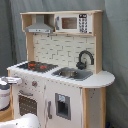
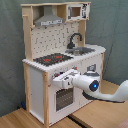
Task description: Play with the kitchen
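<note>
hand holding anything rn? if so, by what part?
Cannot tell. The hand is up against the kitchen front, just above the oven door near the knobs, but neither exterior view shows whether it grips anything.

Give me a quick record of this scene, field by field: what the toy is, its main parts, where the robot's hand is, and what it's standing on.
toy: white and light-wood play kitchen
top shelf: grey hood, microwave
counter: red-ringed hob, sink, black faucet
front: windowed oven door, closed
hand: hand at the front panel above the oven door, in the second exterior view
hand contact: cannot tell whether it touches the panel
floor: wooden surface
backdrop: grey curtain
</note>
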